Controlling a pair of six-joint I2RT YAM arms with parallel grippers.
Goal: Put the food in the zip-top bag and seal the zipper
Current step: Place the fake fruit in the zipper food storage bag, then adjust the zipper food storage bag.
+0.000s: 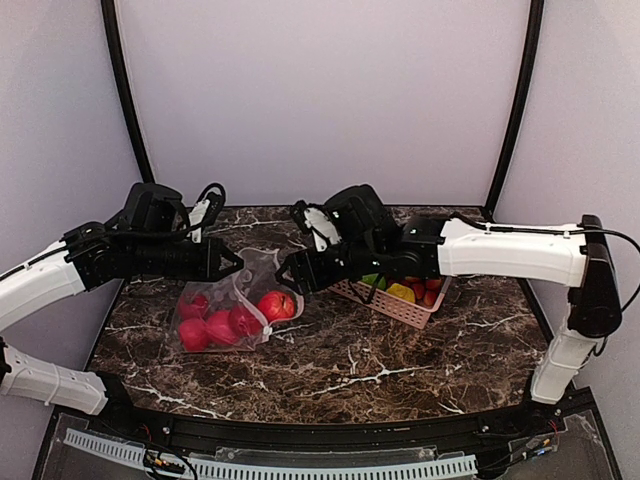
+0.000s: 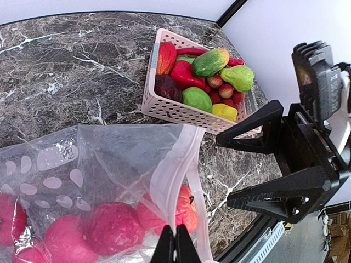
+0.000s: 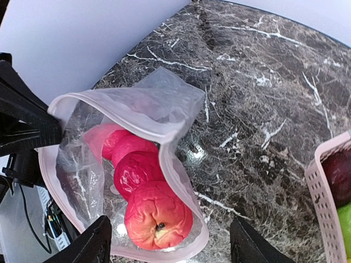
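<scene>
Left gripper [image 1: 228, 263]: reaches in from the left, well above the dark marble table [image 1: 400, 360]. In its wrist view the two fingers are pressed together, clenched on the mouth edge of the zip-top bag [image 3: 159, 104], with the pale pink zipper [image 2: 170, 170] running down into the pinch. The upper lip of the bag is lifted off the table at that point.

Bag: lies left of centre on the table, clear plastic with whitish dots, and the body is slack and crumpled. The mouth gapes toward the right. The lower lip rests on the marble, and the zipper halves are apart, not sealed.

Food: several glossy red fruits [image 1: 222, 326] sit inside the bag, bunched along its floor and touching one another. The nearest one to the opening, a red apple with a dark pit [image 3: 158, 218], lies just inside the mouth, within the pink rim.

Right gripper [image 1: 290, 277]: just to the right of the bag's mouth, pointed at it. The jaws are spread wide and released, with nothing between them. The right wrist view looks straight into the open bag. Whether a fingertip touches the plastic, I cannot tell.

Further right: a pink lattice basket [image 2: 175, 109], partly behind the right arm in the top view. It holds mixed toy produce in green, yellow, red and dark purple, and stands apart from the bag.
</scene>
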